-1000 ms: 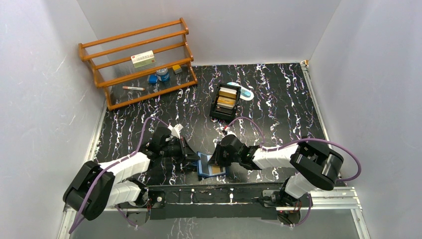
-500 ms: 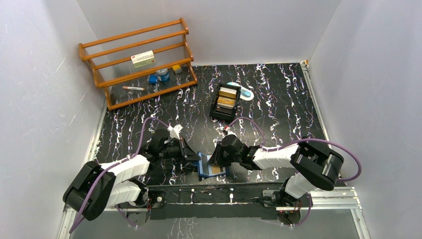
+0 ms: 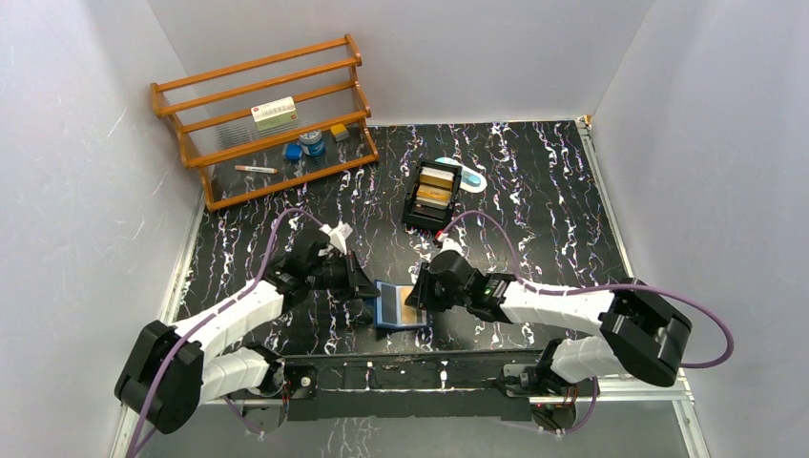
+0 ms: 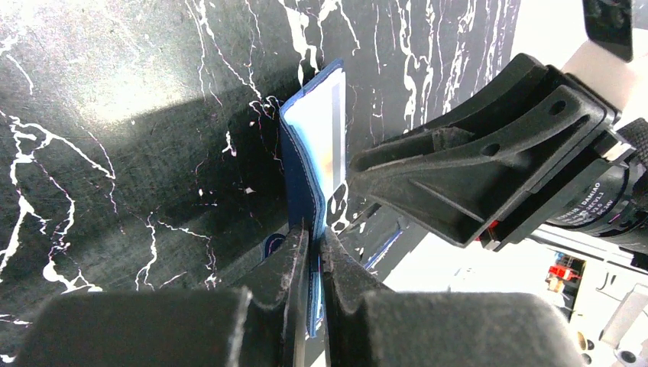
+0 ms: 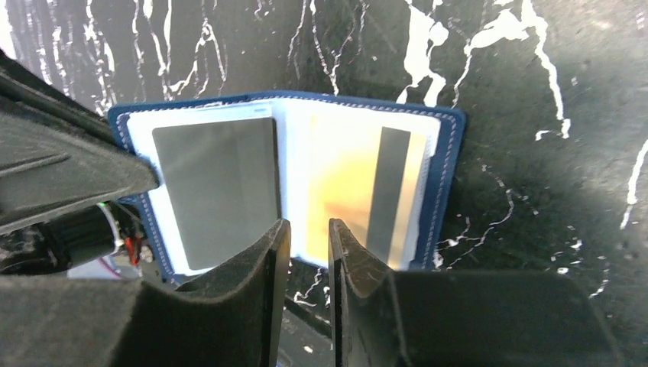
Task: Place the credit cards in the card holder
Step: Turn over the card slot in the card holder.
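Note:
The navy card holder (image 3: pixel 399 305) lies open near the table's front edge. In the right wrist view a grey card (image 5: pixel 218 187) sits in its left pocket and a gold card (image 5: pixel 344 191) with a dark stripe in its right pocket, inside the blue rim (image 5: pixel 451 176). My left gripper (image 3: pixel 370 289) is shut on the holder's left edge (image 4: pixel 294 160), seen between its jaws (image 4: pixel 312 229). My right gripper (image 3: pixel 417 303) hovers just over the holder's near edge; its jaws (image 5: pixel 306 223) stand slightly apart with nothing between them. More gold cards (image 3: pixel 436 181) stand in a tray.
A black open tray (image 3: pixel 423 212) holding the spare cards stands mid-table. A wooden rack (image 3: pixel 267 119) at the back left carries a white-and-red box (image 3: pixel 274 114) and small items. A pale blue object (image 3: pixel 472 176) lies right of the tray. White walls enclose the table.
The holder and both grippers shifted slightly away from the bases. The right arm's elbow swung out to the right and its gripper now stands free of the gold card.

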